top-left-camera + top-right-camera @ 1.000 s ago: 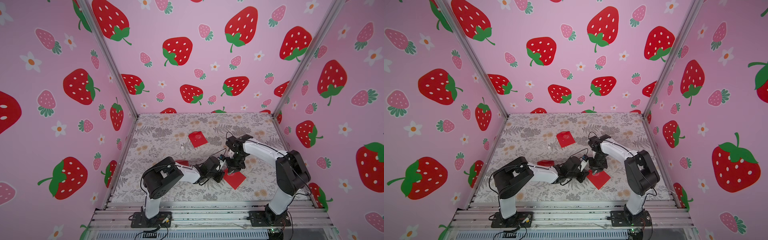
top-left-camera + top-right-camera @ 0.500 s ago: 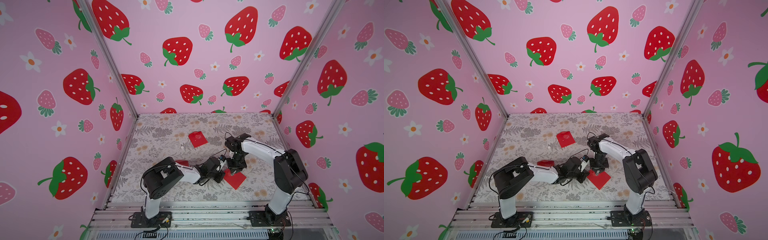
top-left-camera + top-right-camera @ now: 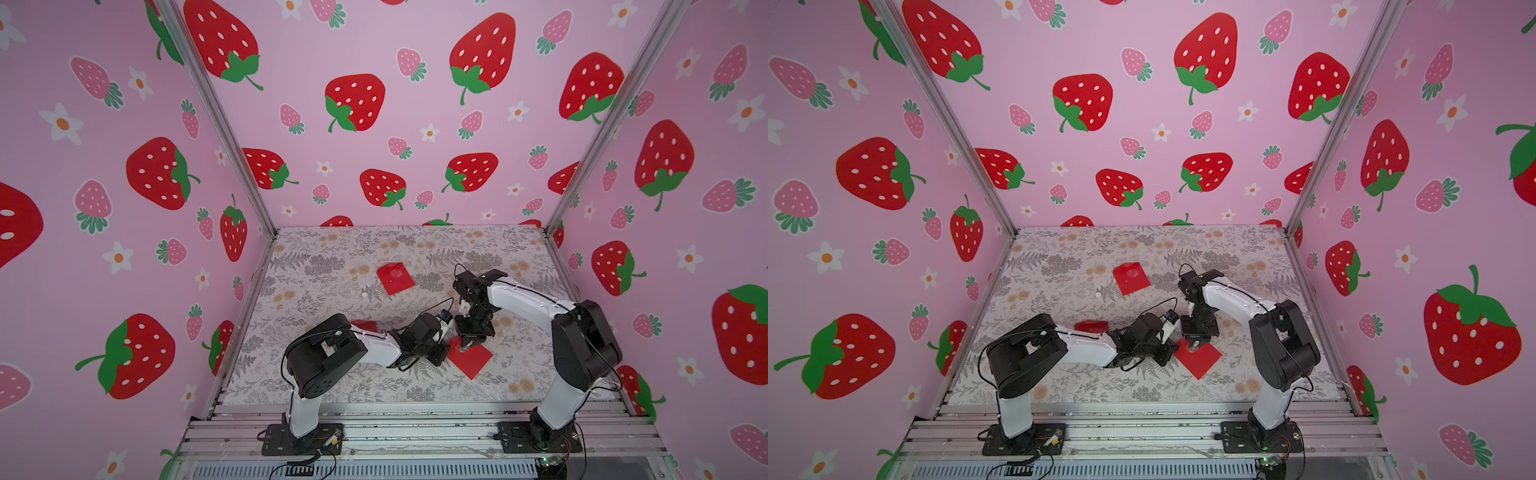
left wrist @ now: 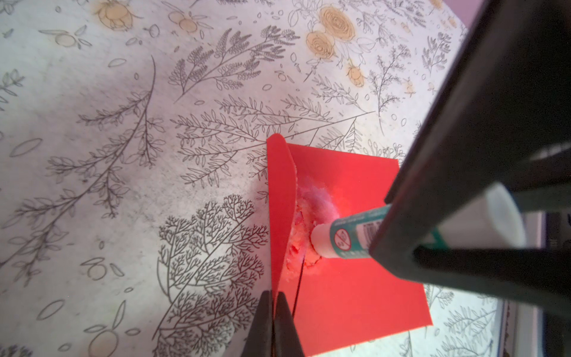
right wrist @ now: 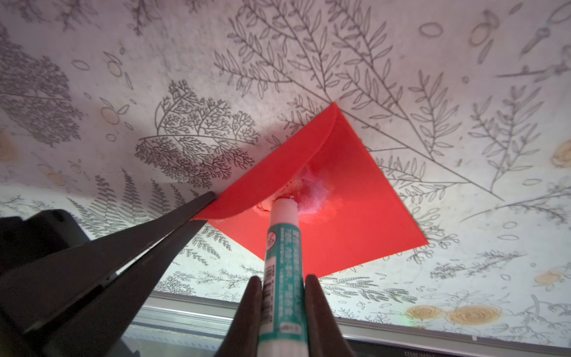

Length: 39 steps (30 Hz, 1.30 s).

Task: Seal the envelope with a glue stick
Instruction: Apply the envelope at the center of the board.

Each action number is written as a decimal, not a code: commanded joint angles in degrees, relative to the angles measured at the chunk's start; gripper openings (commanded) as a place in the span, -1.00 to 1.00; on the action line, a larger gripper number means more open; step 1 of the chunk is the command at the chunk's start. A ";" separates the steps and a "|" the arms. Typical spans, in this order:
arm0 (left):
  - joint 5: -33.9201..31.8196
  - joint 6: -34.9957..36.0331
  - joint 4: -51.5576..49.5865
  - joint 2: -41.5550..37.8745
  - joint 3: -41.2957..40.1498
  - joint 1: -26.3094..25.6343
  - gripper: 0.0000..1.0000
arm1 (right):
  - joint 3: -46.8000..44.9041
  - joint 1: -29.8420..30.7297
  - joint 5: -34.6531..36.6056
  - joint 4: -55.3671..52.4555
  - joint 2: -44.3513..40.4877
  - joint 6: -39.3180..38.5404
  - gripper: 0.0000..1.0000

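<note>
Right end effector (image 5: 282,282) clamps the glue stick (image 5: 281,247), left end effector (image 4: 273,298) pinches the flap (image 4: 279,201) off the envelope (image 4: 355,278) — I'd dab lightly beneath that flap.

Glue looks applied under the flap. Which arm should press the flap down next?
Left, likely. The left gripper pinches the raised flap, while the right gripper is busy holding the glue stick, tip against the envelope.

Red envelope (image 5: 355,216) flat, flap (image 5: 262,182) raised, teal/white glue stick (image 5: 282,247) uncapped, tip on smeared patch nr flap
</note>
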 commanded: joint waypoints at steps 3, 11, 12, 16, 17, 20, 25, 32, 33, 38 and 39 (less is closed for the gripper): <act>0.02 0.94 -4.84 2.37 1.09 -0.17 -1.00 | -1.25 -1.00 -3.51 2.87 -0.20 -0.05 -1.00; -0.07 0.95 -4.86 2.28 0.90 -0.17 -1.00 | -1.17 -1.47 9.56 -0.84 0.19 0.54 -1.00; -0.06 1.01 -4.86 2.20 0.95 -0.15 -1.00 | -0.90 -1.43 14.10 -2.36 0.00 0.93 -1.00; -0.07 0.92 -4.86 2.35 1.11 -0.15 -1.00 | -0.89 -1.35 17.45 -3.37 0.22 0.99 -1.00; 0.01 0.96 -4.93 2.44 1.19 -0.17 -1.00 | -1.04 -1.39 15.06 -2.57 0.47 0.75 -1.00; -0.06 1.05 -5.12 2.63 1.48 -0.12 -1.00 | -0.95 -0.72 10.34 -1.15 1.27 0.65 -1.00; 0.09 1.00 -5.21 2.87 1.56 -0.17 -1.00 | -2.73 -0.57 -6.85 5.38 0.55 -0.08 -1.00; 0.20 1.09 -5.32 2.99 1.89 -0.17 -1.00 | -2.74 -1.21 -6.23 4.83 -0.11 -0.33 -1.00; 0.22 1.05 -5.38 2.99 1.93 -0.17 -1.00 | -2.57 -1.22 -3.92 3.96 -0.08 -0.26 -1.00; 0.18 0.98 -5.38 2.99 1.83 -0.17 -1.00 | -0.95 -1.17 17.11 -2.54 -0.16 0.83 -1.00; 0.16 1.03 -5.44 3.00 1.88 -0.15 -1.00 | -0.88 -1.17 18.52 -2.87 0.20 0.81 -1.00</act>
